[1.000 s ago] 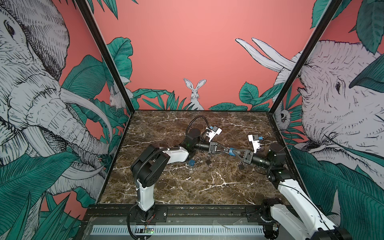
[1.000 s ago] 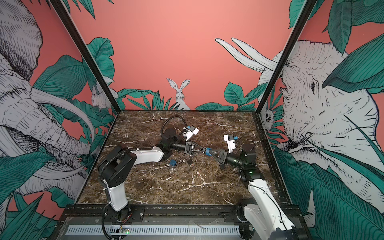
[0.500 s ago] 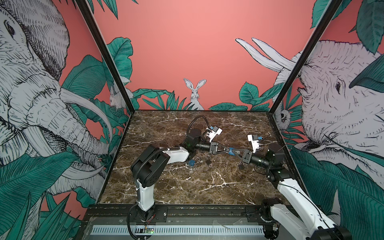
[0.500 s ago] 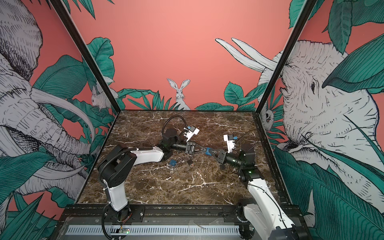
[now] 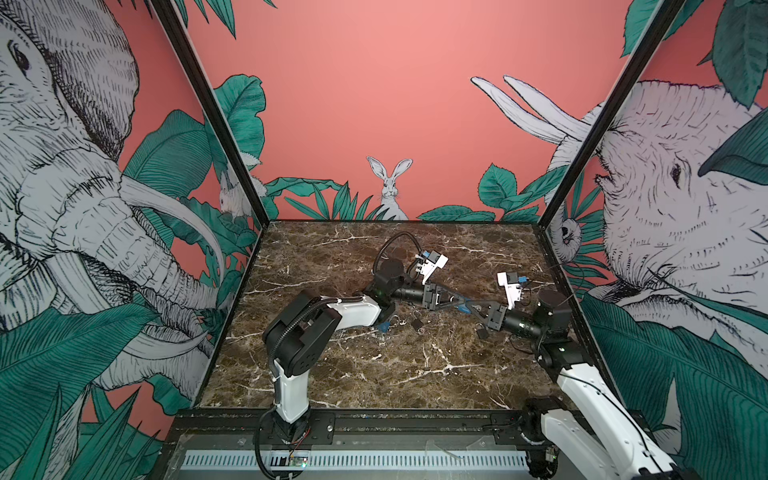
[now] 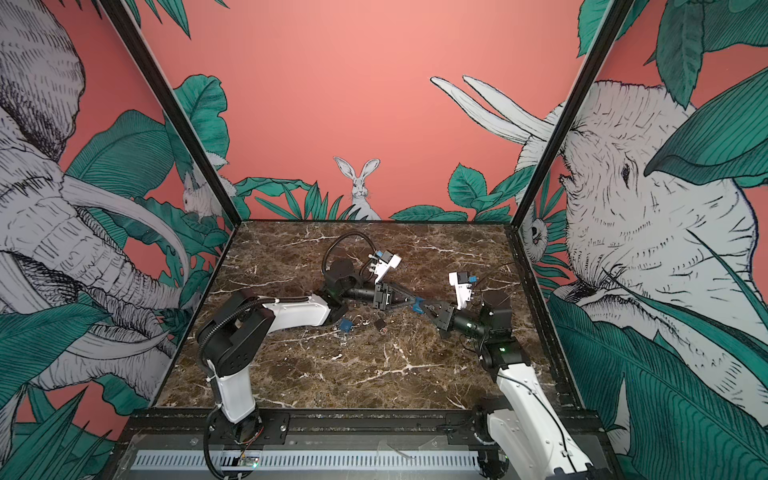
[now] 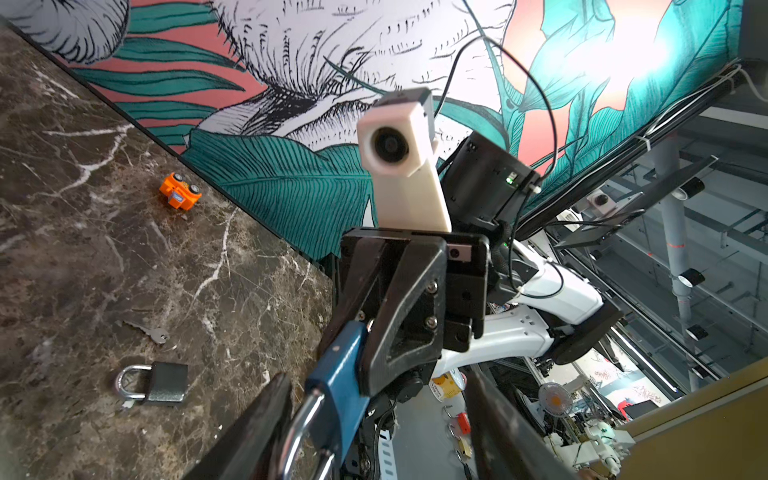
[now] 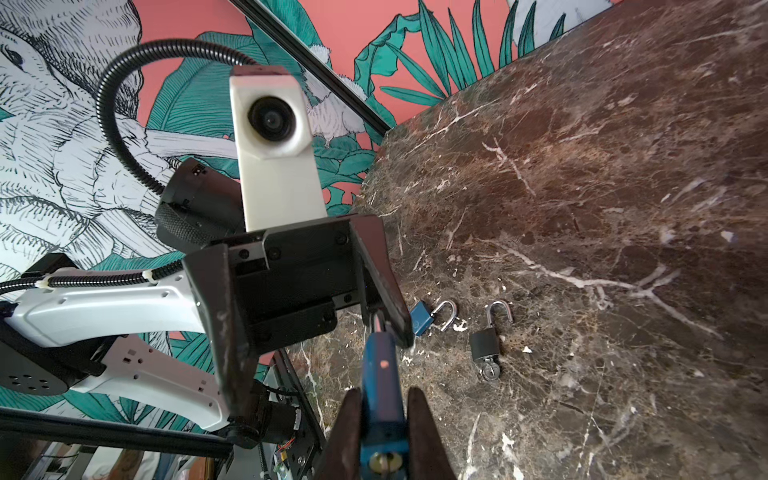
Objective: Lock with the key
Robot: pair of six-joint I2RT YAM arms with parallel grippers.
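A blue padlock (image 7: 337,374) (image 8: 380,386) hangs above the marble table (image 5: 374,374), between the two arms in both top views (image 5: 463,308) (image 6: 417,308). My right gripper (image 8: 383,434) (image 5: 476,311) is shut on its body, with the brass keyhole (image 8: 386,461) facing the right wrist camera. My left gripper (image 7: 374,436) (image 5: 455,305) is open around the silver shackle (image 7: 300,428), which lies close to one of the fingers (image 7: 262,419). A loose silver key (image 7: 151,332) lies on the table.
On the table lie a shut black padlock (image 7: 164,382) (image 5: 482,333), an open blue padlock (image 8: 424,318) (image 5: 383,327) and an open black padlock (image 8: 485,347) (image 5: 417,323) with a key in it. An orange toy car (image 7: 179,195) sits by the right wall.
My left gripper has opened off the blue padlock's shackle. The right gripper holds the body as before, and both arms have stayed nearly in place.
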